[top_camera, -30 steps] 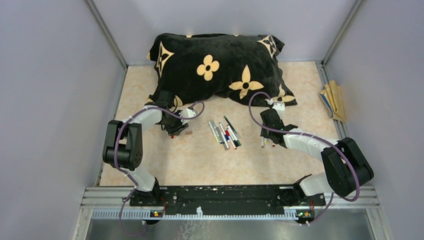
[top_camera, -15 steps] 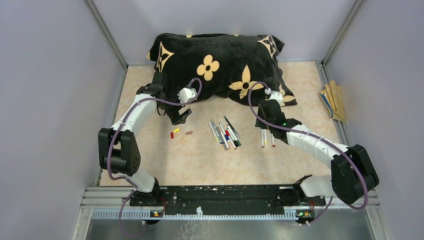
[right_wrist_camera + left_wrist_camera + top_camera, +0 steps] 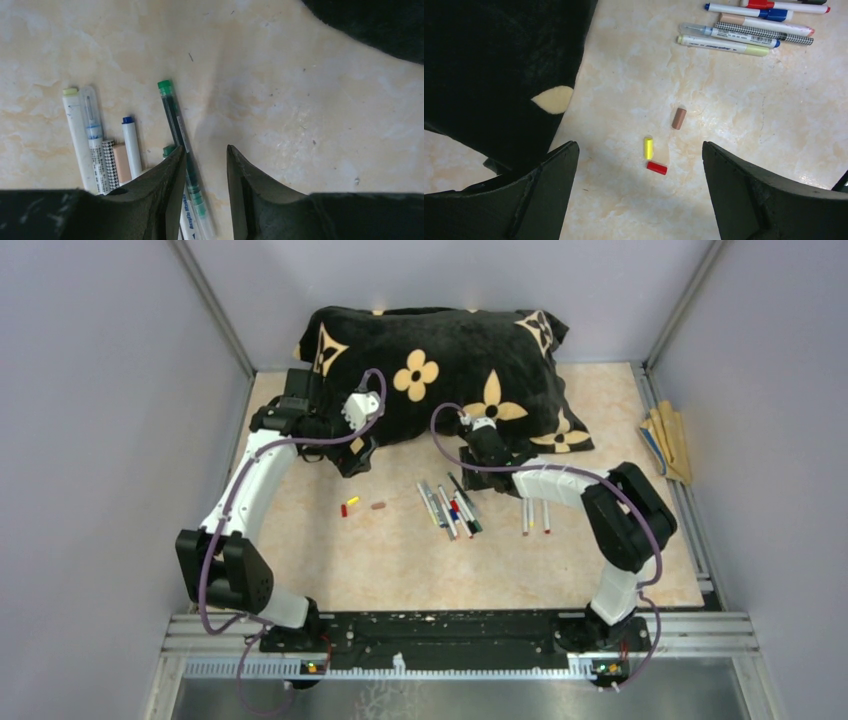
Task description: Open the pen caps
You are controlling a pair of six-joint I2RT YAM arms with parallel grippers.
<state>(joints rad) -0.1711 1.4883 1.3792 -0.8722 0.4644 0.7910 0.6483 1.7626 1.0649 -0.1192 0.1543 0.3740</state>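
Loose caps: yellow cap (image 3: 648, 148), red cap (image 3: 656, 167) and brown cap (image 3: 679, 118) lie flat on the bench (image 3: 300, 570), left of centre. Yellow and red are just beside each other at an angle; can't tell if they touch. Brown lies a bit apart, toward the pens.

Pen cluster (image 3: 449, 507): mid-bench, pens side by side, just in front of the black flower-print pillow (image 3: 440, 360). Right wrist view shows its far ends:
- green pen (image 3: 175, 115) with a green cap
- white pen with a blue cap (image 3: 131, 145)
- white pen with a pale yellow cap (image 3: 70, 115)
- clear-barrel pen (image 3: 91, 120)
- houndstooth-print pen (image 3: 110, 165)

Three more pens (image 3: 527, 517) lie parallel to each other, right of the cluster and apart from it. Their cap state is too small to tell.

Left tool (image 3: 639, 145): fingers spread wide, holding nothing. It hangs over the bench at the pillow's front-left edge. The three loose caps show between its fingers in the wrist view, well below it.

Right tool (image 3: 206, 149): fingers only a narrow gap apart, nothing clamped. It sits over the far end of the cluster. The green pen's barrel runs through that gap in the wrist view; can't tell if the fingers touch it.

Tan flat sticks (image 3: 668, 440) lie at the far right edge of the bench, well apart from everything else.
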